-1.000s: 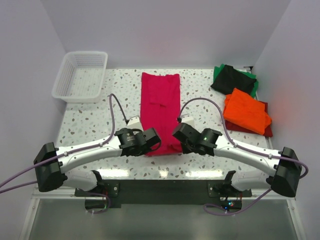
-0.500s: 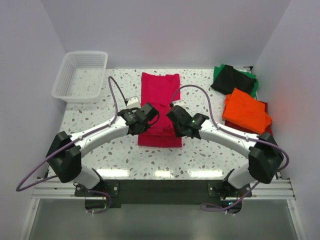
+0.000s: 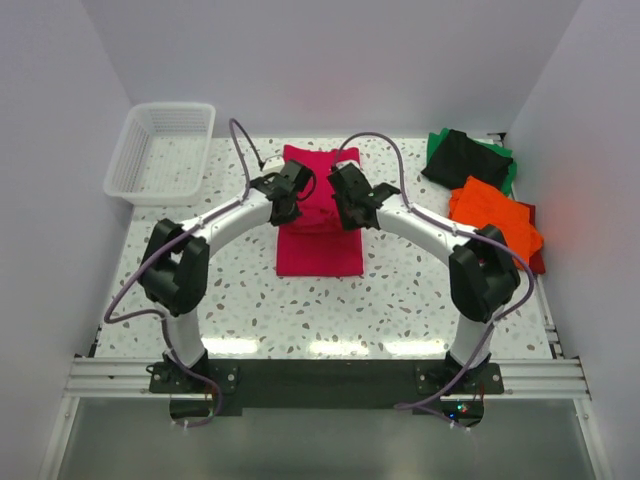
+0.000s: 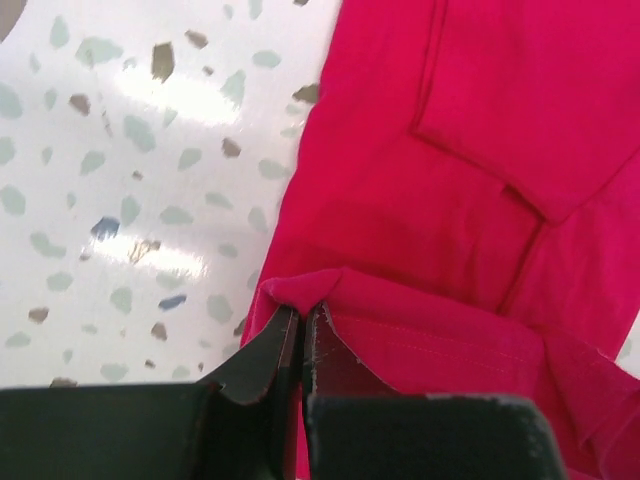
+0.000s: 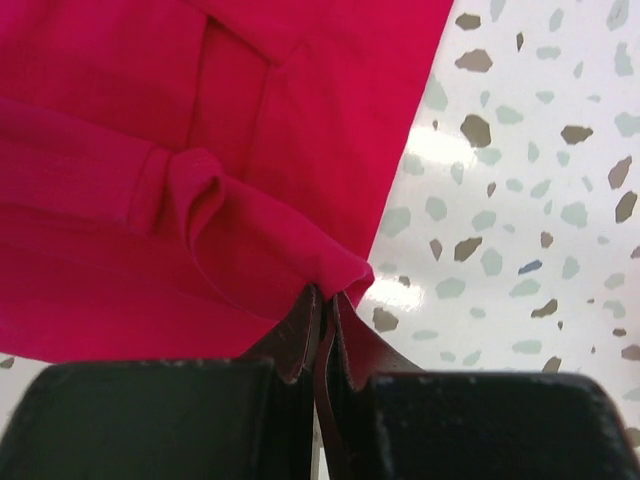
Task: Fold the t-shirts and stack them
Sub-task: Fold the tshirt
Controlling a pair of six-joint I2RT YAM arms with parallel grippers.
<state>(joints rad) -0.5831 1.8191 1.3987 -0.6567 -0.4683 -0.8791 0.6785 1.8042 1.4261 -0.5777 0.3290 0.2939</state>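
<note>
You see the left claw (image 4: pixel 300 325) and the right claw (image 5: pixel 322 300) each clamped on a lifted edge of the crimson-pink t-shirt (image 3: pixel 318 255). The shirt lies between and beneath both claws, on the speckled surface (image 3: pixel 400 300).

Lab test booth — white walls (image 3: pixel 330 60), speckled tabletop (image 3: pixel 400 300).

The left arm (image 3: pixel 225 218) and right arm (image 3: pixel 420 222) are arched forward; the left gripper (image 4: pixel 300 318) and right gripper (image 5: pixel 325 298) are clamped on the crimson-pink t-shirt (image 3: pixel 318 255).
</note>
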